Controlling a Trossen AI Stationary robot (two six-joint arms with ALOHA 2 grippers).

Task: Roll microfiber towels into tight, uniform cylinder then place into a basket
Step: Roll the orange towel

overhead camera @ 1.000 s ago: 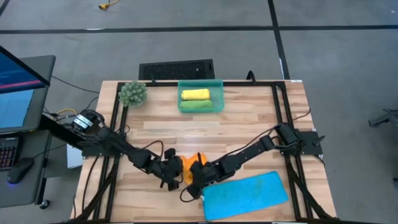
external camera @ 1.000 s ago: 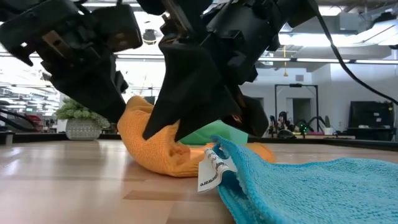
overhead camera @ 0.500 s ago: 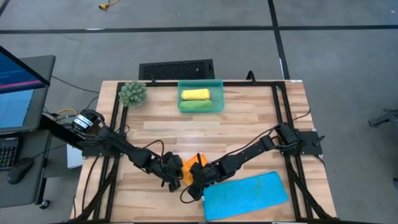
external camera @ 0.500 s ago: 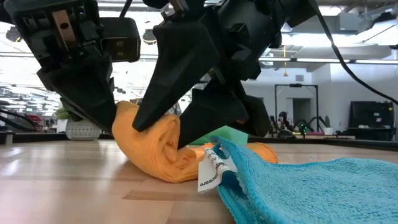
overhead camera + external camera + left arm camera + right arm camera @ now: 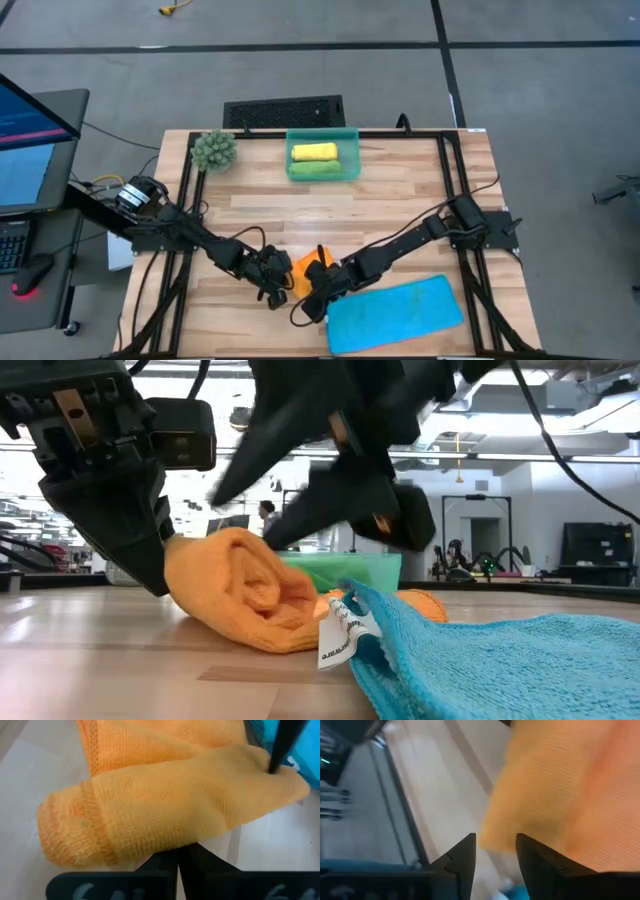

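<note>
Orange towel (image 5: 305, 268) lies partly rolled near the front middle of the tabletop (image 5: 400, 190), roll end facing the low camera (image 5: 245, 595). Left gripper (image 5: 275, 285) sits at the roll's left side, jaws closed together and pressed against the roll, not around it; the wrist view shows the fingers meeting below the roll (image 5: 165, 815). Right gripper (image 5: 318, 290) hangs over the roll's right end, jaws parted and empty, orange cloth (image 5: 570, 790) just past the fingertips. Blue towel (image 5: 395, 313) lies flat beside it at the front right, its white tag (image 5: 340, 635) touching the orange roll. Basket (image 5: 323, 132) stands at the back middle, holding a yellow roll (image 5: 313, 152) and a green roll (image 5: 315, 169). Spiky green plant ball (image 5: 214, 150) is left of the basket.
</note>
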